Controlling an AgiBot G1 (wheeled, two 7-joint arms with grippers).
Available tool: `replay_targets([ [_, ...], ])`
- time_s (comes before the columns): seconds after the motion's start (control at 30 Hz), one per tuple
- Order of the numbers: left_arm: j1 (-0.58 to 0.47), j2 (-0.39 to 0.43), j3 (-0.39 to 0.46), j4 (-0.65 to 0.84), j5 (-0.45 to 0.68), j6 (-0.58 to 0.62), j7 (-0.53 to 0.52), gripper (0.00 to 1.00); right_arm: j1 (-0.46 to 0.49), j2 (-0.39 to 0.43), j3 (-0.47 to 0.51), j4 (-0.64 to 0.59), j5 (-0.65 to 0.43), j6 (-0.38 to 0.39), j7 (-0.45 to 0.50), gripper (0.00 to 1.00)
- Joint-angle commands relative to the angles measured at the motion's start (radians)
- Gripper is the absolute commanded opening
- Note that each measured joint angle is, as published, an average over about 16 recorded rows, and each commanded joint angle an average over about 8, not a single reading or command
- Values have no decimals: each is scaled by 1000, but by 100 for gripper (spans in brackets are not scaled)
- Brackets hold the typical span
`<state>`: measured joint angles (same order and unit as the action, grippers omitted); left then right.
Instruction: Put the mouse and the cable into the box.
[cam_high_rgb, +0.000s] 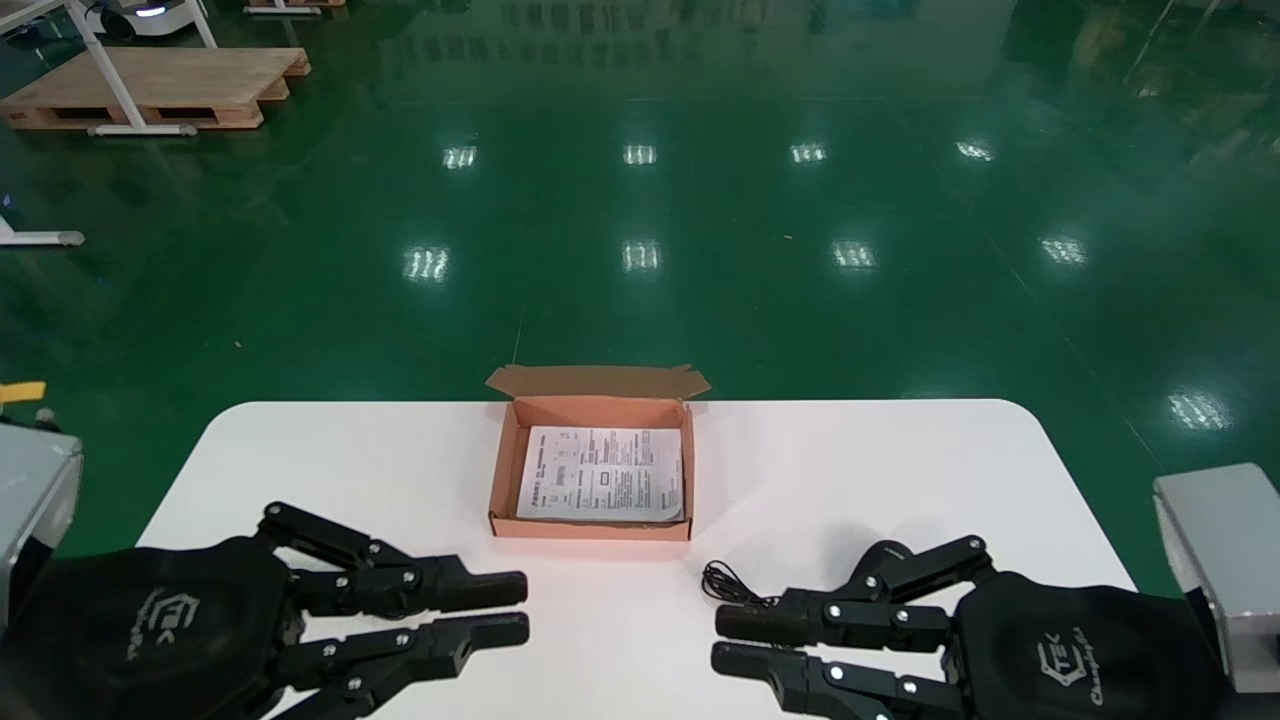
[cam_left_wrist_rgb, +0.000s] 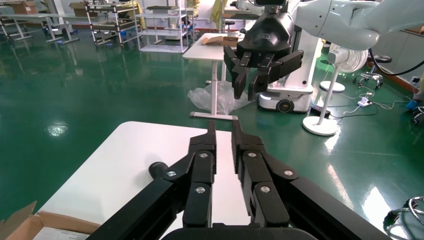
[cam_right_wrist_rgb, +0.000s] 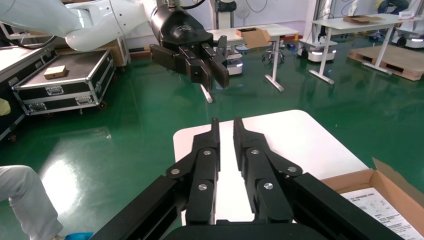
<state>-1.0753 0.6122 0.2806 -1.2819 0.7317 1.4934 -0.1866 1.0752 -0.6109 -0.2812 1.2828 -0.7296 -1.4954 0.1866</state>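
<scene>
Room: a big hall with a shiny green floor (cam_high_rgb: 760, 300) that has spots of light on it. A flat wooden pallet (cam_high_rgb: 160, 85) lies far off on the left.
Table: a white table with round corners (cam_high_rgb: 340, 450), right in front of me.
Box: a small open brown cardboard box (cam_high_rgb: 503, 470) sits in the middle of the table, close to the far edge. Its lid flap stands open on the far side.
In the box: a white printed paper sheet (cam_high_rgb: 602, 475) lies flat on the bottom.
Cable: the thin black cable (cam_high_rgb: 724, 581) is in a little bundle on the table, outside the box. It lies on the near side of the box's right corner, in my view just beside the tips of my right gripper (cam_high_rgb: 720, 640).
Mouse: I cannot tell for sure where the mouse is. A dark round shape (cam_high_rgb: 885, 553) shows just behind my right gripper's fingers, but it may be part of the gripper.
Left side: my black left gripper (cam_high_rgb: 522, 610) is high over the near left of the table and points right. Its fingers are a little apart and hold nothing.
Right side: my black right gripper is high over the near right of the table and points left. Its fingers are a little apart too and hold nothing.
Between my grippers: bare white table, with the tips well apart.
</scene>
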Motion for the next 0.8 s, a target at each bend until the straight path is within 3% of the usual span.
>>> replay_targets([
  [0.03,0,0,0,0,0,0,0,0,0,0,0,0,0,0,0,0],
  [0.5,0,0,0,0,0,0,0,2,0,0,0,0,0,0,0,0],
  [0.53,0,0,0,0,0,0,0,15,0,0,0,0,0,0,0,5],
  [0.73,0,0,0,0,0,0,0,90,0,0,0,0,0,0,0,80],
  [0.77,0,0,0,0,0,0,0,100,0,0,0,0,0,0,0,92],
  [0.8,0,0,0,0,0,0,0,100,0,0,0,0,0,0,0,100],
])
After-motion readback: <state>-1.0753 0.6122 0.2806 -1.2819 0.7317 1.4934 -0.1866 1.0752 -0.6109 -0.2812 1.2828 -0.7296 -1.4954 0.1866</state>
